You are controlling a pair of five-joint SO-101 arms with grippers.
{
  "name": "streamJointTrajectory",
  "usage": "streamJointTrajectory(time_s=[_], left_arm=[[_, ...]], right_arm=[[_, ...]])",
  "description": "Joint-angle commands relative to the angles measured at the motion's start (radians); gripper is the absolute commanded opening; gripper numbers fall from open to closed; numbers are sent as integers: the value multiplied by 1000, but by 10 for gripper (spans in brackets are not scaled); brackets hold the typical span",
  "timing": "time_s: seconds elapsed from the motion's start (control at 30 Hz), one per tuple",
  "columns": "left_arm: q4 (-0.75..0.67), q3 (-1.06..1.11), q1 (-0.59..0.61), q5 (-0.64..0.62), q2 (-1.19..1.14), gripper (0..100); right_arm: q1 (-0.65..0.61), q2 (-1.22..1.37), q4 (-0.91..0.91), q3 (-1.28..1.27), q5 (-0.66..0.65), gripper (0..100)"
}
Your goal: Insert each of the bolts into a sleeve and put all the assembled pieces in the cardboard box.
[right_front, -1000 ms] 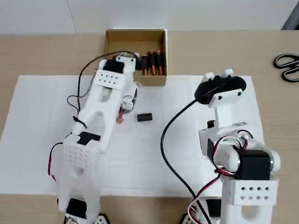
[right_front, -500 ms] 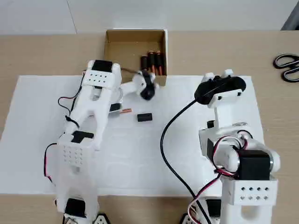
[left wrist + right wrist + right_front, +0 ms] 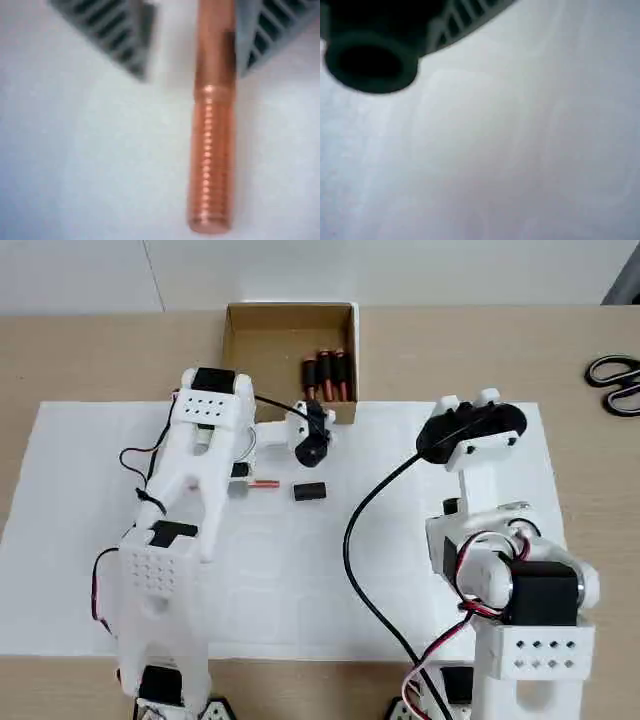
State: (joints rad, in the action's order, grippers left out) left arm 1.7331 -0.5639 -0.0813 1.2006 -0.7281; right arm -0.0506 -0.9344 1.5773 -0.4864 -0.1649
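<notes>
the left gripper (image 3: 192,65) hangs open, holding nothing, astride the bolt (image 3: 264,483), whose long axis runs 9-to-3 o'clock toward the loose sleeve (image 3: 310,491) at 3, while the right gripper (image 3: 395,27) clasps a second sleeve (image 3: 370,62).

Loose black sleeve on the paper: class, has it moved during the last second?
No. The sleeve keeps the same spot on the paper, just in front of the cardboard box.

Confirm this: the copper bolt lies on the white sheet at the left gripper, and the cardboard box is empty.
Wrong on the box. The high view shows assembled pieces in the cardboard box. The copper bolt does lie on the white sheet at the left gripper.
</notes>
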Motion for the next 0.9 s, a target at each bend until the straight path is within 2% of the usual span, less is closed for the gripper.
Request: streamJointTrajectory(time_s=[0.0,0.23,0.3,0.37,0.5,0.73,0.8,0.87], left_arm=[[20,-7,-2,-29,21,221],[20,-5,-3,-118,195,221],[20,-1,-3,-184,269,221],[20,1,-3,-305,333,221],[20,2,-2,-666,425,221],[18,70,14,-1547,393,221],[18,136,14,-1708,368,221],[-2,154,5,-1803,344,221]], right_arm=[[10,-15,-4,6,11,5],[10,-15,-2,6,12,5],[10,-15,-2,5,12,5],[10,-15,-2,5,14,5],[10,-15,-10,5,14,5],[10,-15,-10,5,15,5],[10,-15,-10,5,15,5],[10,-15,-10,5,15,5]])
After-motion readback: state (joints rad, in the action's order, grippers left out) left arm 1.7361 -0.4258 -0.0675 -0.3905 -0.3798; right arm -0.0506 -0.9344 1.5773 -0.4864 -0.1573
